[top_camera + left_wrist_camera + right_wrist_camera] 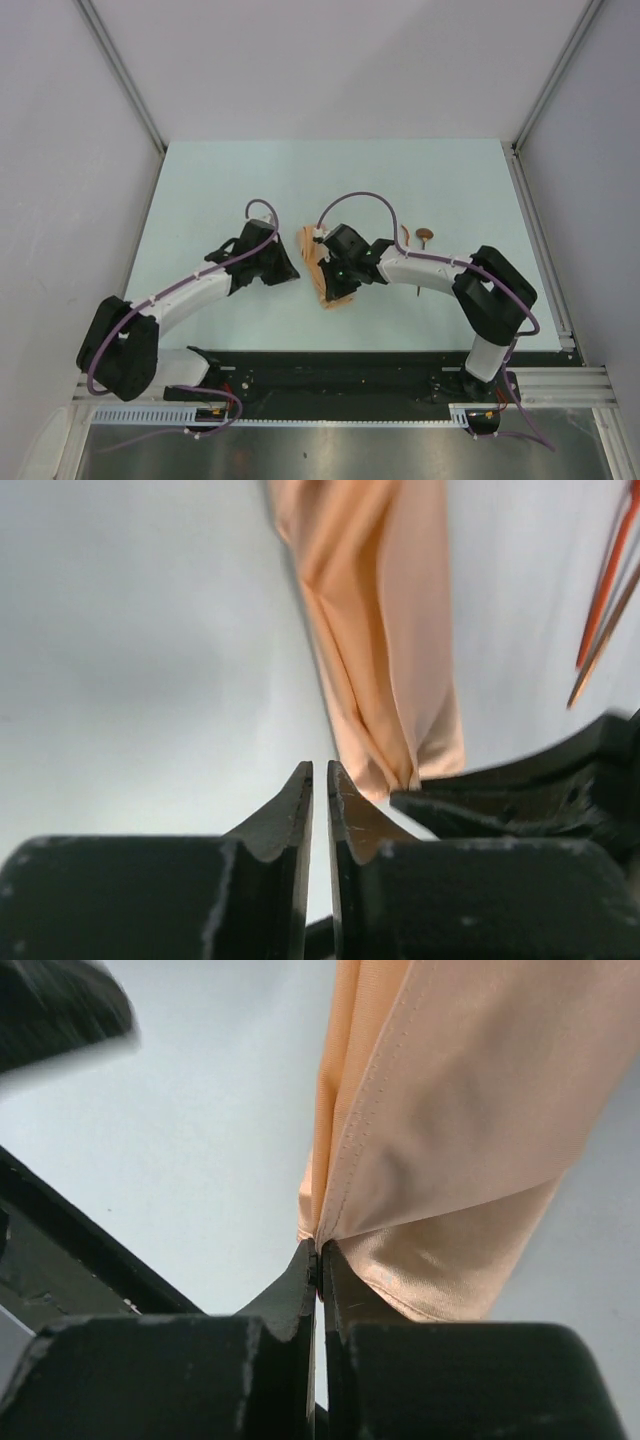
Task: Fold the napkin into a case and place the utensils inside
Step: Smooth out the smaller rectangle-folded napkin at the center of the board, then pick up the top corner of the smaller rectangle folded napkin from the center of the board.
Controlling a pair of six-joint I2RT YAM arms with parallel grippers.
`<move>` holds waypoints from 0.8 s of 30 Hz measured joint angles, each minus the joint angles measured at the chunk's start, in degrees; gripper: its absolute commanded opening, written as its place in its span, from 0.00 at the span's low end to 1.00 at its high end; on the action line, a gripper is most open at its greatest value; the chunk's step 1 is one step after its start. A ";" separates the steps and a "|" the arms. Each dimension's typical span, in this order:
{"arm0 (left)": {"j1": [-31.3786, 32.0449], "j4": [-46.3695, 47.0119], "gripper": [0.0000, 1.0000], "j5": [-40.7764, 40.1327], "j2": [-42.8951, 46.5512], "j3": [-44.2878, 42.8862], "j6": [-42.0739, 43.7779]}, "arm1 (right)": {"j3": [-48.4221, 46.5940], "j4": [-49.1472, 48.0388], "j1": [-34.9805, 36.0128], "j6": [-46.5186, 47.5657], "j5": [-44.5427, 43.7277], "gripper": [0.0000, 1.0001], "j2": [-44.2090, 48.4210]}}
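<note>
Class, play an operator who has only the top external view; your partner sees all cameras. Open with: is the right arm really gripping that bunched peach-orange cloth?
Observer: Yes; the right wrist view shows the right arm's jaws shut on a stitched edge of the soft peach-orange cloth napkin.
Operator: And the left arm?
Observer: The left arm's jaws stand slightly apart, nothing between them; the napkin sits past their tips.
Operator: The utensils?
Observer: The left wrist view shows two thin reddish-brown wood-like utensils side by side, apart from the cloth.
</note>
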State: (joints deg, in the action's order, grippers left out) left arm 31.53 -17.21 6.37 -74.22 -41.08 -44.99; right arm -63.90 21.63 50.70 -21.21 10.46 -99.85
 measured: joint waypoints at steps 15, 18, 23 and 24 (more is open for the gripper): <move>-8.61 5.60 0.44 1.62 -16.72 -15.93 1.53 | 0.02 -1.16 -5.46 -1.73 5.11 0.55 0.22; -8.66 5.60 0.42 1.81 -18.97 -17.16 1.51 | -4.22 -1.97 -8.63 -1.66 3.76 0.51 -0.20; -8.81 5.11 0.39 1.84 -21.40 -18.82 1.51 | -14.62 -5.79 -13.53 -1.68 3.80 0.43 -6.47; -8.85 4.74 0.38 1.84 -21.59 -19.21 1.51 | -16.48 -6.40 -14.25 -1.70 4.02 0.43 -8.11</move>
State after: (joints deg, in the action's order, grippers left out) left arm 22.68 -12.47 8.21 -95.81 -60.29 -43.48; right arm -80.38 15.22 36.45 -22.92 14.48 -107.96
